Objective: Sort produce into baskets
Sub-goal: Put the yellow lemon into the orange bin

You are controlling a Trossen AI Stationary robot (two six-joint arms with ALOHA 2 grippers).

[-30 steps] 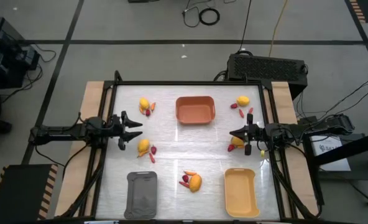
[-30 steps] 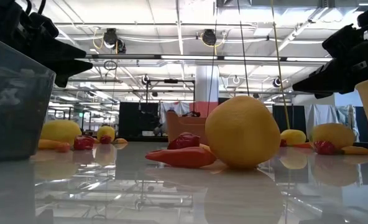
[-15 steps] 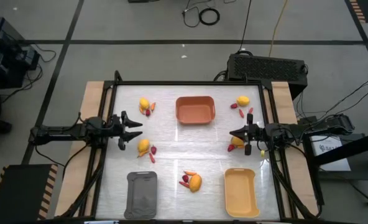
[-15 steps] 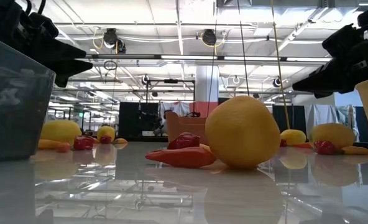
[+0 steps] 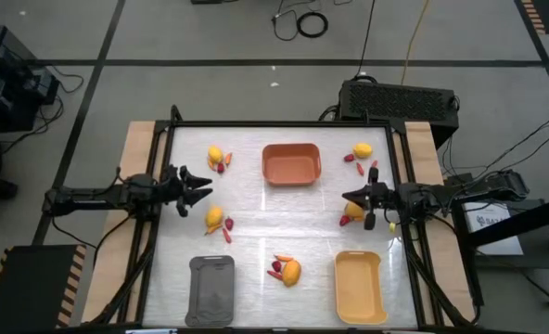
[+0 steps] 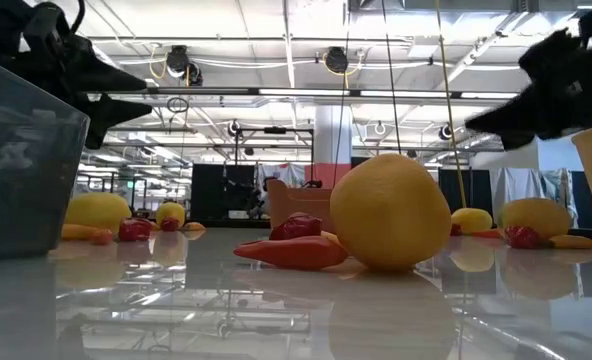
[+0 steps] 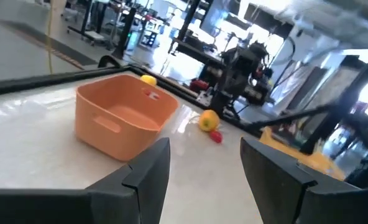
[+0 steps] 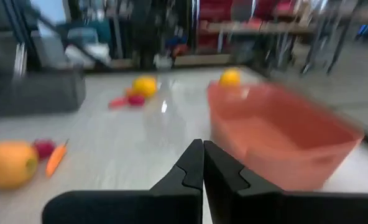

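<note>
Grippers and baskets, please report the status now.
Left gripper open, empty, above table's left side. Right gripper shut, empty, at right side. Orange basket, grey basket, yellow basket all empty; produce lies on table. Nothing in the way.

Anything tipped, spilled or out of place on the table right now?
Nothing stands out. The orange-brown basket, grey basket and yellow basket sit flat and hold nothing; the produce lies in small clusters on the table, unsorted.
</note>
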